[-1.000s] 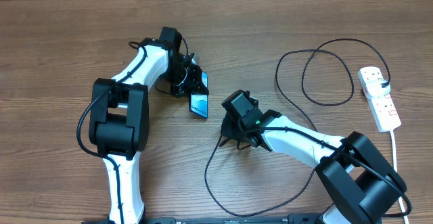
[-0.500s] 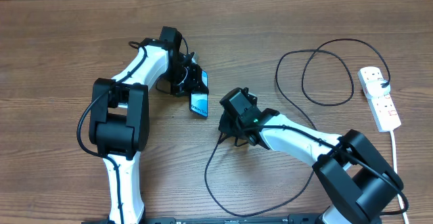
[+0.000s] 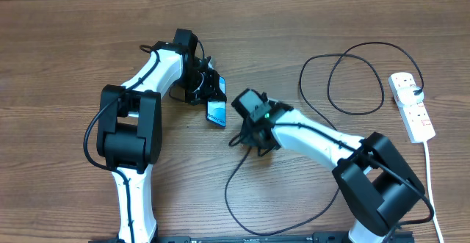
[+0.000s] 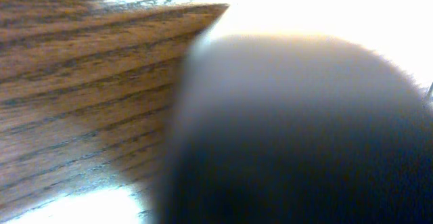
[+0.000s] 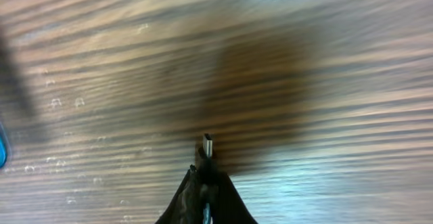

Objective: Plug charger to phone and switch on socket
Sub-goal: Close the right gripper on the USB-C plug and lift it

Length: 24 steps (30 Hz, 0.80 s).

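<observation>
1. The brown wood-grain tabletop [image 3: 59, 37] carries every item. I give all positions relative to the phone.
2. The small white rectangular socket strip lies well apart from the phone, at the far right edge of the overhead view. A black plug is seated in it.
3. The slim rectangular phone with the blue-teal screen [image 3: 216, 113] lies near the centre. The left gripper [image 3: 206, 89] sits at its far end. The left wrist view is filled by a dark blur, so I cannot tell how those jaws stand.
4. The long thin black charger cable [image 3: 225, 191] loops from the socket strip side to a point just beside the phone.
5. The right gripper [image 5: 205, 178] has its jaws closed on the small connector tip [image 5: 207, 143]. The metal end projects forward, close to the phone but apart from it.

Handling, in my judgement: the cable is light and limp, so I steer only by the rigid connector body, held just behind the metal. The phone is light and slick, and it must be braced at its edges against the insertion push.
</observation>
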Available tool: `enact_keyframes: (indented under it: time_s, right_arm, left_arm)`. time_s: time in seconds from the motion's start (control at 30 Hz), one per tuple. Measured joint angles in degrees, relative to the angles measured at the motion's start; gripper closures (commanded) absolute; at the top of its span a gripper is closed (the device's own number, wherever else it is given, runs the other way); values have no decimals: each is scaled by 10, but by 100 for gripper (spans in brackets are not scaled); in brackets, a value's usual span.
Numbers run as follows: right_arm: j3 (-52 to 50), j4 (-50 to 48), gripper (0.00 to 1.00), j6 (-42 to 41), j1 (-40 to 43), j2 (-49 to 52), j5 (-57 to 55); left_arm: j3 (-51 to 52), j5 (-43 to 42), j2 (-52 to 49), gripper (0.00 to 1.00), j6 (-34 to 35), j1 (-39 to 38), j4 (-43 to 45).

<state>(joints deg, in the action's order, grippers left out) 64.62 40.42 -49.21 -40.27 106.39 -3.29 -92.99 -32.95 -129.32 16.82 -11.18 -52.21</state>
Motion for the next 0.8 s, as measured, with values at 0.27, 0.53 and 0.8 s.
enact_keyframes:
  time_s: [0.27,0.53,0.8]
  right_arm:
    - [70,114,96,96,108,3,-35]
    - [43,106,96,155,147,3,-46]
    - [-22,54,77,165,147,-7,-46]
  left_arm:
    - [0,0,0,96,0,0,0]
    - [0,0,0,96,0,0,0]
    - [0,2,0,96,0,-1,0]
